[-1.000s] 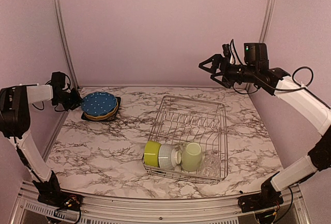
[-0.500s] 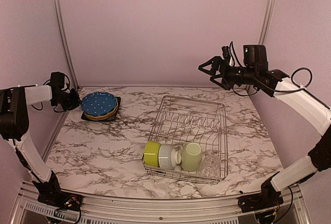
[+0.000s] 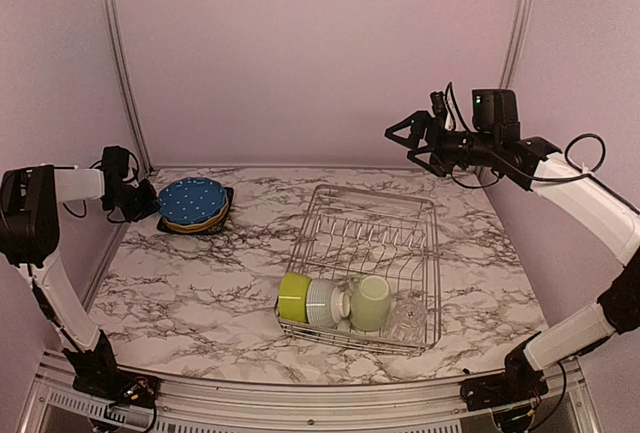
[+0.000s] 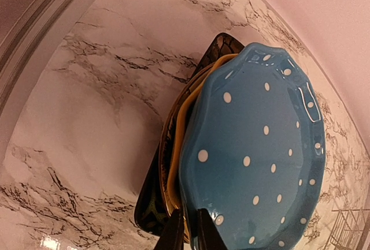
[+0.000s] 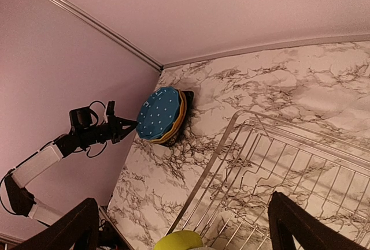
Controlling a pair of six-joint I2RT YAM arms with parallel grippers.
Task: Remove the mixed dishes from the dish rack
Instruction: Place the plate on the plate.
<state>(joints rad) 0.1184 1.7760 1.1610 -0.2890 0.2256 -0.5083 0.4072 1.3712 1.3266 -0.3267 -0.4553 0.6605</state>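
The blue dotted plate (image 3: pixel 193 198) (image 4: pixel 260 157) (image 5: pixel 161 114) lies on top of a stack at the far left, over an orange plate (image 4: pixel 191 97) and a black plate (image 4: pixel 222 45). My left gripper (image 3: pixel 152 201) (image 4: pixel 188 230) is shut, its tips at the stack's left rim. The dish rack (image 3: pixel 375 189) (image 5: pixel 231 129) holds a lime-green bowl (image 3: pixel 293 296) (image 5: pixel 179 241), a white ribbed bowl (image 3: pixel 322 303), a pale green mug (image 3: pixel 371 302) and a clear glass (image 3: pixel 408 318) along its near end. My right gripper (image 3: pixel 404 145) (image 5: pixel 182 198) hangs open and empty, high above the rack's far end.
The marble table (image 3: pixel 200 283) is walled in by pink panels on three sides. The plate stack sits close to the left wall's metal rail (image 3: pixel 120 63). Rows of upright tines fill the rack's far half.
My left gripper's fingers have closed together and shifted slightly down and right toward the plate stack. The right arm has barely moved.
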